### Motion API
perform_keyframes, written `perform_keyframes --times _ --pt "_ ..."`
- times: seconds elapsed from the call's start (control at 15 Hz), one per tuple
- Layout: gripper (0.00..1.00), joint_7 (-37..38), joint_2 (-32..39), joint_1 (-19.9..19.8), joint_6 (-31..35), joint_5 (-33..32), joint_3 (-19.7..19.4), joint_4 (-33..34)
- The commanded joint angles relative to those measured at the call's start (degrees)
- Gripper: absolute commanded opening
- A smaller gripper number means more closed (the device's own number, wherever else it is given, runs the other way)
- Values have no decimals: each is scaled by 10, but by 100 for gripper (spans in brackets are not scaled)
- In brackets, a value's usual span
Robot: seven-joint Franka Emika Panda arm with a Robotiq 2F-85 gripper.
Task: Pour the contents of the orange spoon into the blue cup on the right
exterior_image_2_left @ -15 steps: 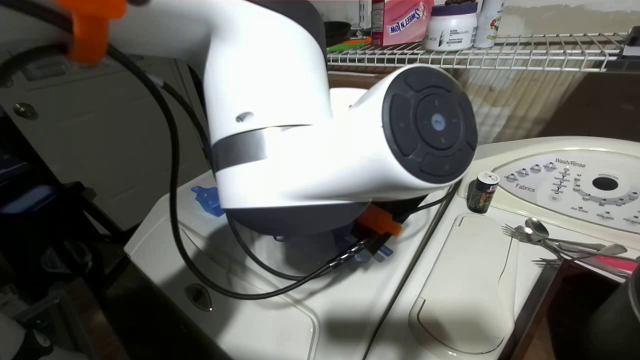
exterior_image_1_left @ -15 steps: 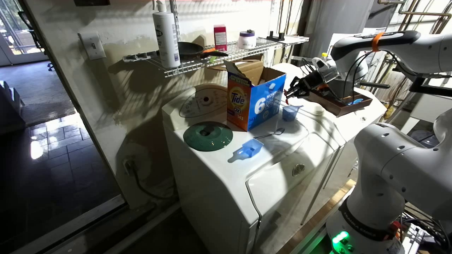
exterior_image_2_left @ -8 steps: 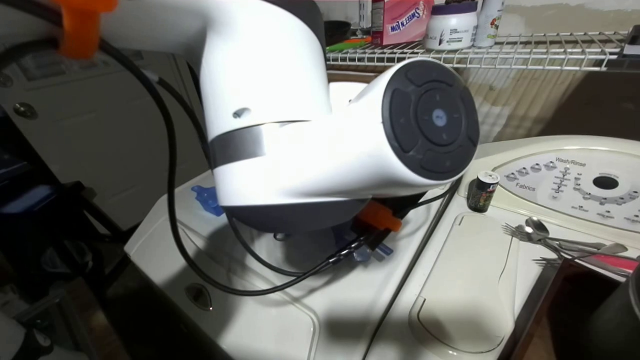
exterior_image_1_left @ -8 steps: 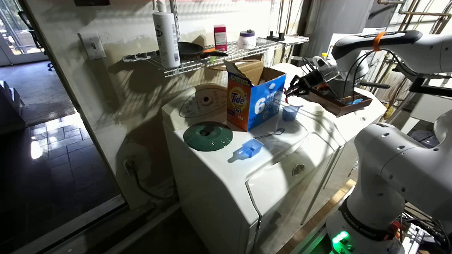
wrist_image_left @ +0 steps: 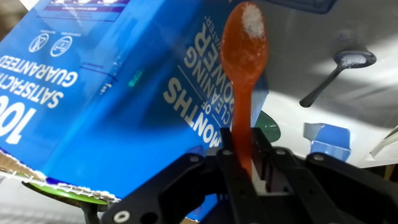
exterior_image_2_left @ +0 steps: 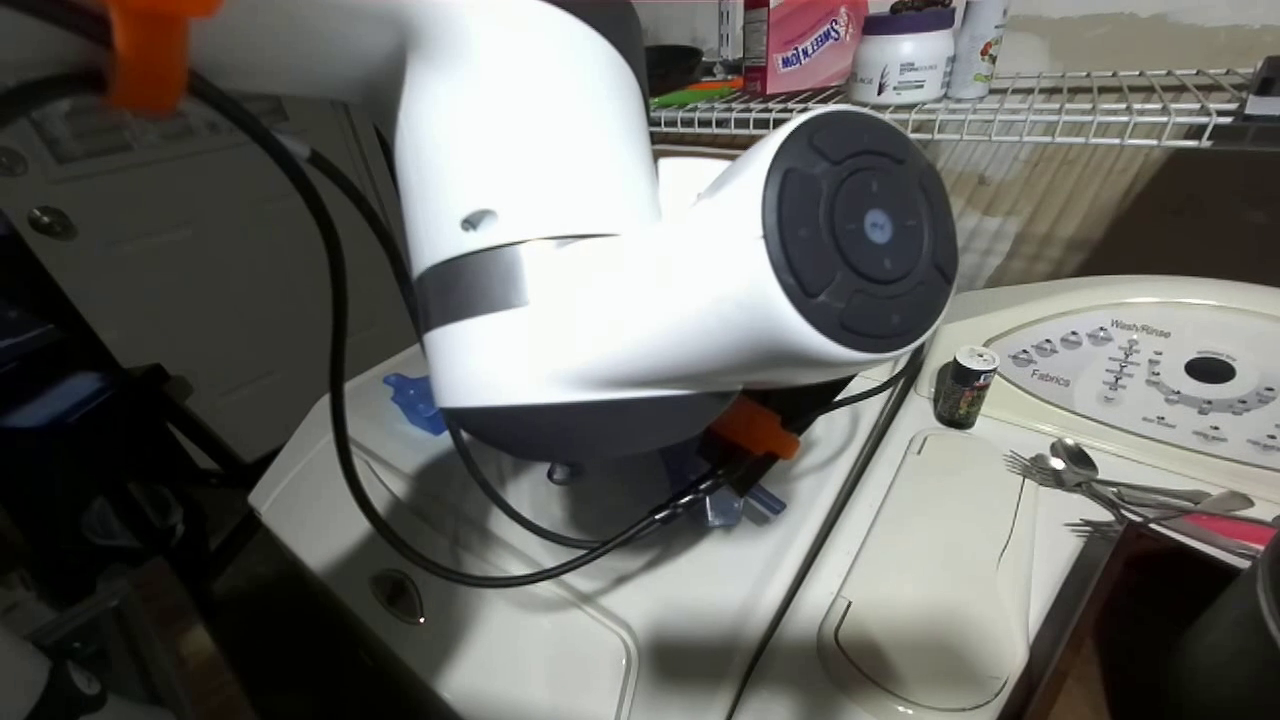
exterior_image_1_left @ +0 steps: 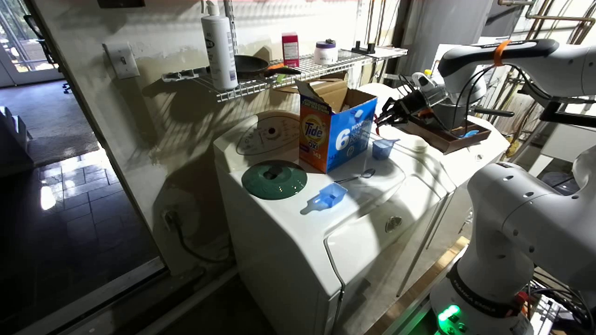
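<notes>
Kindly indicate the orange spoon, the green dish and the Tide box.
Orange spoon [wrist_image_left: 243, 88]: in the wrist view, neck.
Green dish [exterior_image_1_left: 267, 187]: in an exterior view, green surface.
Tide box [exterior_image_1_left: 342, 125]: in an exterior view, blue side.

Two blue cups [exterior_image_1_left: 382, 150], one orange spoon [wrist_image_left: 244, 82], one dark spoon [wrist_image_left: 340, 67] — one Tide box [exterior_image_1_left: 349, 137]; one green dish [exterior_image_1_left: 274, 184]

This was a laundry corner, most likely in a home. Two white machines [exterior_image_1_left: 279, 242] stood side by side, one control panel [exterior_image_2_left: 1150, 375] lettered "Wash/Rinse" and "Fabrics", with a Tide box [exterior_image_1_left: 339, 128] on top. The wire shelf [exterior_image_2_left: 1080, 125] above carried a frying pan [exterior_image_1_left: 249, 65] and a pump bottle [exterior_image_1_left: 220, 51]. Bare pipes [exterior_image_1_left: 558, 18] showed beyond, and tiled floor [exterior_image_1_left: 93, 223] gave way to carpet [exterior_image_1_left: 60, 116].
</notes>
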Motion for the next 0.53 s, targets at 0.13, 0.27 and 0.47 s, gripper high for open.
perform_keyframes --times 0.13,0.27,0.47 --pt "5 33 9 -5 4 -22 18 -9" --pt "5 42 21 -6 11 -29 21 -13" --pt "5 63 45 -9 27 -47 26 -22"
